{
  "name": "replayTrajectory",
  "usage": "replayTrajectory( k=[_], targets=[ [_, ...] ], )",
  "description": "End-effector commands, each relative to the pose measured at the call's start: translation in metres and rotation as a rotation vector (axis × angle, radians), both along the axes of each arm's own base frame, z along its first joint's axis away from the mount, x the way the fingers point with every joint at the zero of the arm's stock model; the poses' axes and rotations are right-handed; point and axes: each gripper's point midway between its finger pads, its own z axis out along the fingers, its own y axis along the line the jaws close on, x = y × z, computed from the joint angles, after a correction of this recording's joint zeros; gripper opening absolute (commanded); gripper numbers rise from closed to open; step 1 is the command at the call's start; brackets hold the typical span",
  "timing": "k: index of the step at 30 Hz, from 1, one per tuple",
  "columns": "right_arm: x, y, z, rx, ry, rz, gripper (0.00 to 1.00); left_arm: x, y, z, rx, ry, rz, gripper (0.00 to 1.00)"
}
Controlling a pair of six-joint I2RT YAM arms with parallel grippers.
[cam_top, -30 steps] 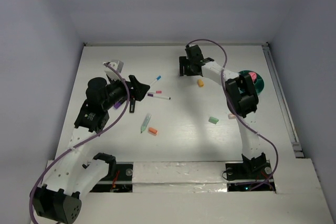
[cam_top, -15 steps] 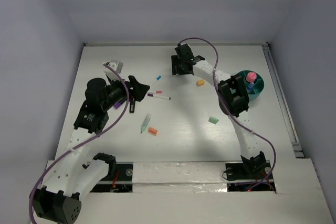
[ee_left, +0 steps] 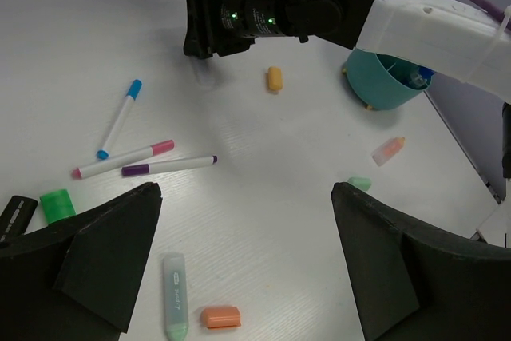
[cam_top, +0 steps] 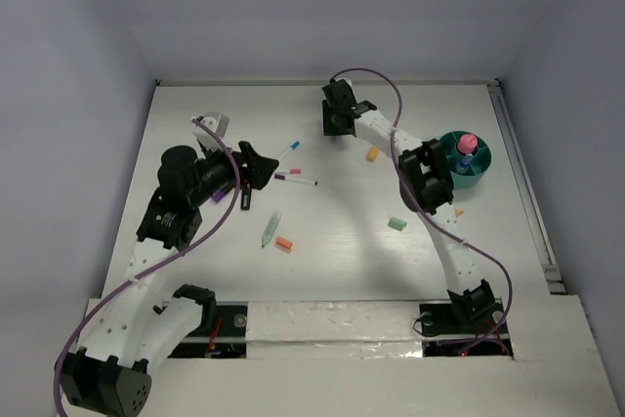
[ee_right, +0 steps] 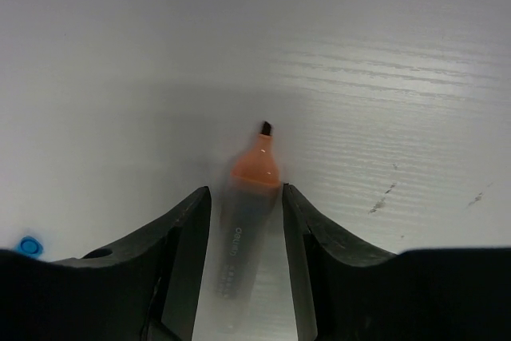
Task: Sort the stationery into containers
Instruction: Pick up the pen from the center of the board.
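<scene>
My right gripper [cam_top: 338,124] stands at the far middle of the table. Its jaws [ee_right: 246,197] are down on either side of a clear highlighter with an orange tip [ee_right: 249,197] that lies on the table, with a thin gap showing. My left gripper [ee_left: 247,261] is wide open and empty above a pale green pen [ee_left: 175,305] and an orange eraser [ee_left: 219,318]. Blue-capped [cam_top: 292,146], pink-capped [cam_top: 291,172] and purple-capped [cam_top: 298,181] markers lie between the arms. The teal bowl [cam_top: 479,175] at the right holds a pink-topped piece [cam_top: 467,142].
An orange-yellow eraser [cam_top: 372,154] lies near the right arm. A green eraser [cam_top: 396,225] and a small peach piece [cam_top: 459,211] lie nearer the front right. Another green eraser [ee_left: 56,204] sits by my left finger. Walls close the table at the back and sides.
My right gripper has moved left and slightly back, and its arm has swung off the teal bowl, which now shows with the pink-topped piece. The left arm has not moved.
</scene>
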Motion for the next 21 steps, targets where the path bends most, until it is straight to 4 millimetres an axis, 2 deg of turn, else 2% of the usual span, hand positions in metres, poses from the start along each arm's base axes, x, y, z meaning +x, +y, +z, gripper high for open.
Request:
replayTrajectory(
  k=[1,6,9,10,12,13,14,17,18,19,21],
  targets=[
    [-0.005,-0.010,-0.021,-0.064,0.052,-0.001,0.47,-0.003,-0.003,0.007,-0.009,-0.042,-0.020,0.86],
    [-0.012,-0.018,-0.035,-0.149,0.069,0.024,0.46,-0.003,-0.002,0.007,-0.007,-0.041,-0.014,0.86],
    [-0.018,-0.017,-0.041,-0.175,0.089,0.036,0.36,-0.002,-0.002,0.005,-0.007,-0.034,-0.013,0.86],
    [-0.018,-0.017,-0.041,-0.173,0.089,0.033,0.25,-0.002,-0.002,0.005,-0.008,-0.034,-0.012,0.86],
    [-0.019,-0.017,-0.040,-0.167,0.086,0.031,0.11,-0.002,-0.005,0.002,-0.014,-0.024,-0.025,0.86],
    [-0.017,-0.015,-0.037,-0.155,0.073,0.025,0.00,-0.004,-0.008,0.001,-0.024,-0.015,-0.043,0.86],
    [-0.015,-0.014,-0.033,-0.145,0.060,0.021,0.00,-0.006,-0.014,-0.001,-0.037,-0.003,-0.086,0.87],
    [-0.009,-0.004,0.006,-0.053,-0.029,0.018,0.00,-0.009,-0.030,-0.008,-0.079,0.036,-0.174,0.93],
    [-0.016,-0.003,0.032,-0.008,-0.061,0.031,0.00,-0.008,-0.032,-0.010,-0.087,0.048,-0.183,0.99],
    [-0.012,0.003,0.055,0.052,-0.122,0.025,0.00,-0.007,-0.034,-0.013,-0.091,0.062,-0.194,0.99],
    [-0.016,0.004,0.091,0.113,-0.183,0.025,0.00,-0.005,-0.037,-0.018,-0.096,0.089,-0.203,0.99]
  ],
)
